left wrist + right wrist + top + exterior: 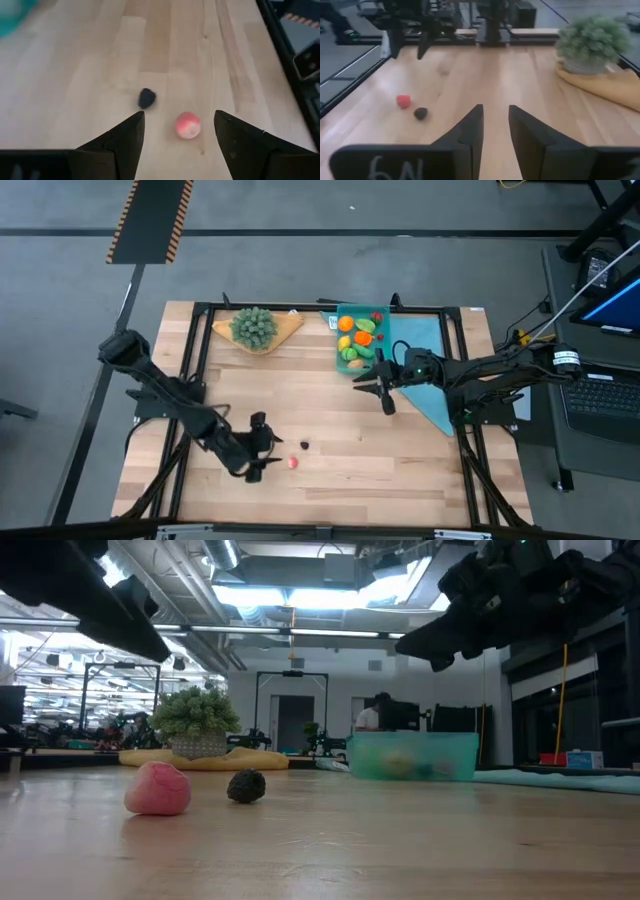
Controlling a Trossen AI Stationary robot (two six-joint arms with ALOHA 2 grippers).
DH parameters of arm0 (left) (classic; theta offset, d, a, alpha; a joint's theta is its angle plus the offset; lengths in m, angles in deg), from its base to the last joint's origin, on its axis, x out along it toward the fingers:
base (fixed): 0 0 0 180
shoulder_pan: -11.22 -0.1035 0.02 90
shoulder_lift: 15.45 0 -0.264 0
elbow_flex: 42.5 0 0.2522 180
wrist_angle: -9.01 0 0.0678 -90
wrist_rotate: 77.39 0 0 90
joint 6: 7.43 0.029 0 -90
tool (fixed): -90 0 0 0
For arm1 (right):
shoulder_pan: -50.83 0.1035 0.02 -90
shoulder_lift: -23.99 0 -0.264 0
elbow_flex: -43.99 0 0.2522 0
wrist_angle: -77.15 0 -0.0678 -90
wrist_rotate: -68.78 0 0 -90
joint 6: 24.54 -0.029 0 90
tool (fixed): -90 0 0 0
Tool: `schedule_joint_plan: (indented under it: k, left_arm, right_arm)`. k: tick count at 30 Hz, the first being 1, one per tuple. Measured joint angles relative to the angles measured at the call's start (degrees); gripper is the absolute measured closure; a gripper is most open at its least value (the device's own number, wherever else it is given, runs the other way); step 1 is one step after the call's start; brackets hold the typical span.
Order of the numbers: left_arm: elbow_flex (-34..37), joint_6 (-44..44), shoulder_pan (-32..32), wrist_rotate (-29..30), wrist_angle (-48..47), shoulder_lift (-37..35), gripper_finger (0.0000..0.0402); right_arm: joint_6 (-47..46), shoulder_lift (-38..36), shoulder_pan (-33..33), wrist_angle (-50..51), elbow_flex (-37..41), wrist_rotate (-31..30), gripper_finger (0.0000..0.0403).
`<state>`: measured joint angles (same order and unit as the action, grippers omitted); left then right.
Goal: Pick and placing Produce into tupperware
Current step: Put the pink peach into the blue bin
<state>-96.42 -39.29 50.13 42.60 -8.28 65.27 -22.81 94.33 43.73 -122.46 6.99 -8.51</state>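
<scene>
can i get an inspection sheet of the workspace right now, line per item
surface: light wooden table in a black frame
job's things: teal tupperware at the far side holds several produce pieces; a pink-red piece and a small dark piece lie loose near the front, apart from each other
clutter: bushy green plant on a tan cloth, light-blue cloth beside the tupperware
grippers: left gripper open, empty, aimed at the pink-red piece; right gripper narrowly parted, empty, next to the tupperware
cables: cables off the table's right edge
surroundings: laptop on the right, striped floor marking, person in the room behind
</scene>
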Motion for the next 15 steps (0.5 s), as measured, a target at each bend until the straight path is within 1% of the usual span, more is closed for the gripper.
schedule_joint_plan:
  k: [5,9,15]
  left_arm:
    - [-4.1,-6.9,1.4,2.1,-0.1,7.4,0.0171]
    - [-6.6,-10.7,1.4,2.4,-0.1,12.3,0.0171]
    - [-7.6,-12.9,1.3,3.6,-0.5,16.4,0.0171]
  right_arm:
    - [0.9,0.0,2.8,-6.6,3.3,0.0,0.0308]
    - [-0.5,0.0,4.1,-12.8,7.6,-0.1,0.0308]
    - [-3.0,0.0,6.3,-19.9,11.8,-0.1,0.0308]
